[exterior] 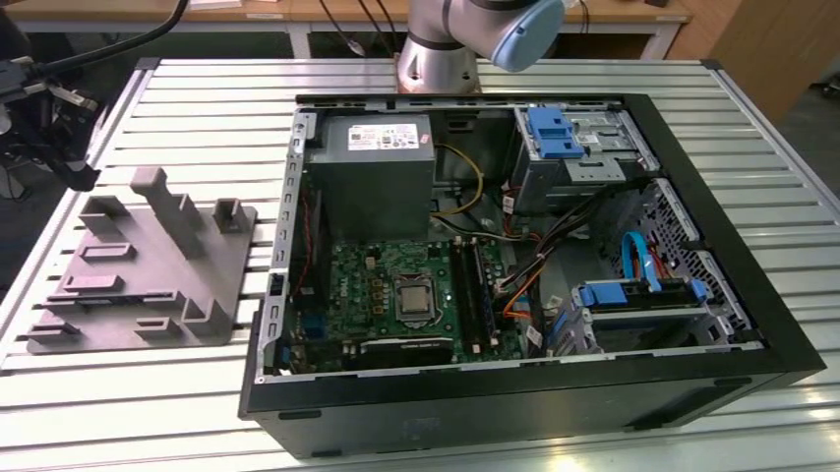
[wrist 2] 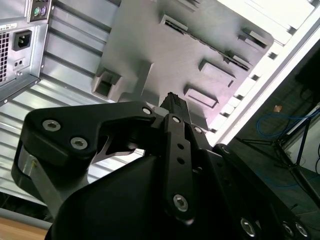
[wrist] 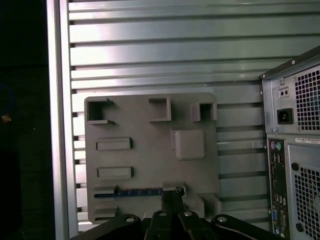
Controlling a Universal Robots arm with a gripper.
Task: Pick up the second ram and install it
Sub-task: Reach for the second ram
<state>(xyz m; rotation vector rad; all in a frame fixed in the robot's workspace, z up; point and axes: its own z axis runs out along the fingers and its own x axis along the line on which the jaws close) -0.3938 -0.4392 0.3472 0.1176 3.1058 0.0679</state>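
Claw (wrist: 172, 194) pressed together, well above second ram (wrist: 131, 191) in grey holder (wrist: 150, 150).

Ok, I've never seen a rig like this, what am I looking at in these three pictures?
A robot arm stands by an open computer case on a slatted metal table. The exterior view comes from a camera off the arm; both wrist views come from cameras riding on it. On the exterior view's left lies a grey holder tray. In the first wrist view a thin blue-green memory stick sits in a tray slot, the gripper hanging well above it. It isn't gripping the stick.
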